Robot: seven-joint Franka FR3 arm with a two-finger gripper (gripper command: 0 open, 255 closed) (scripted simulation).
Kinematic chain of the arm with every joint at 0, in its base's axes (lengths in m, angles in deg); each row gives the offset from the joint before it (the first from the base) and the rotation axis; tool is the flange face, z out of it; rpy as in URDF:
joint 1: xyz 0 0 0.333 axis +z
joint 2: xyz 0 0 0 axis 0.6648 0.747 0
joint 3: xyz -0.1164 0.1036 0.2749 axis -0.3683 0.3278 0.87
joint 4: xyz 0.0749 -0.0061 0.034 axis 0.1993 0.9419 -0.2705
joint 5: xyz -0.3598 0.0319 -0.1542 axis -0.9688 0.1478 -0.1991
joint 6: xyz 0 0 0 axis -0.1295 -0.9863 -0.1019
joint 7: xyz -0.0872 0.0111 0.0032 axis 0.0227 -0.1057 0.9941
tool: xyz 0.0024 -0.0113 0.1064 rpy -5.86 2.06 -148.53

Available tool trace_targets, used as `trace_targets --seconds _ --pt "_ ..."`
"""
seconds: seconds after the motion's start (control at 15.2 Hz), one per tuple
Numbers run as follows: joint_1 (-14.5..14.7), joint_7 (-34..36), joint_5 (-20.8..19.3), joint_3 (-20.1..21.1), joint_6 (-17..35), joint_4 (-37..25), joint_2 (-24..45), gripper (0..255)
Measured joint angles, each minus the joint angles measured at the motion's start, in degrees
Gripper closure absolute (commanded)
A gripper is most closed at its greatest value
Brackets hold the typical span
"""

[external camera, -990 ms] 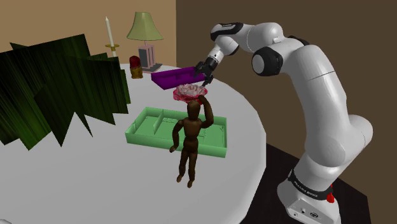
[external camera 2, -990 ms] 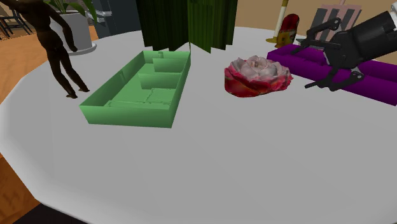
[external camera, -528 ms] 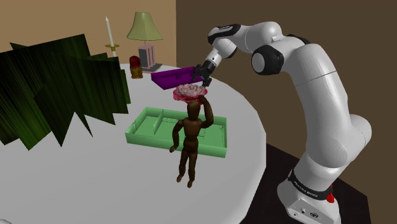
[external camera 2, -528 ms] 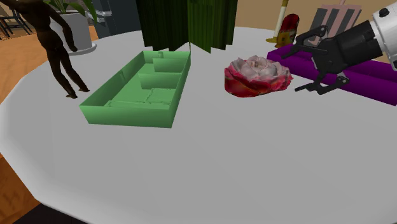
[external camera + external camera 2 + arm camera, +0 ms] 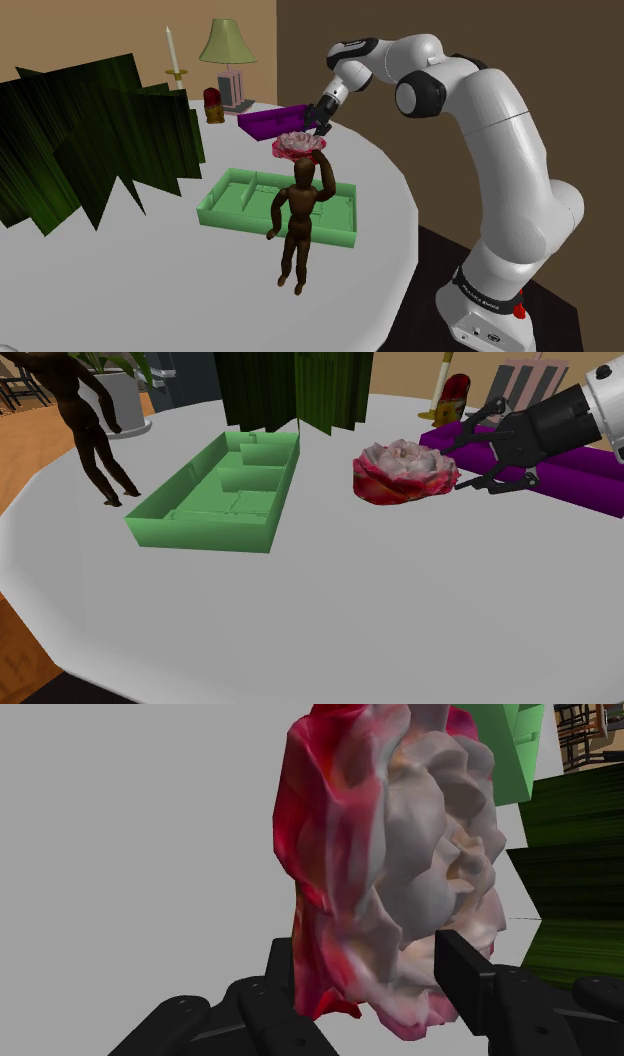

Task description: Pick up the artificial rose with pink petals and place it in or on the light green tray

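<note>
1. The tool (image 5: 462, 460) is held partly closed, low over the counter (image 5: 300, 612); nothing is gripped.
2. The rose (image 5: 405, 472), pale pink w/ red outer petals, is laid on the counter, its edge betw. the fingers (image 5: 462, 972); contact can't be told.
3. The green tray (image 5: 200, 532) is set near the rose, not touching.
</note>
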Motion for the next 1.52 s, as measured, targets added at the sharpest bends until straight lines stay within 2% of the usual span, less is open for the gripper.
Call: trace_targets --seconds 0.59,1.52 --pt "0.0 0.4 -0.1 0.0 -0.4 -0.2 -0.3 255" --pt "-1.6 6.5 0.3 0.3 -6.7 -7.6 -1.8 255"
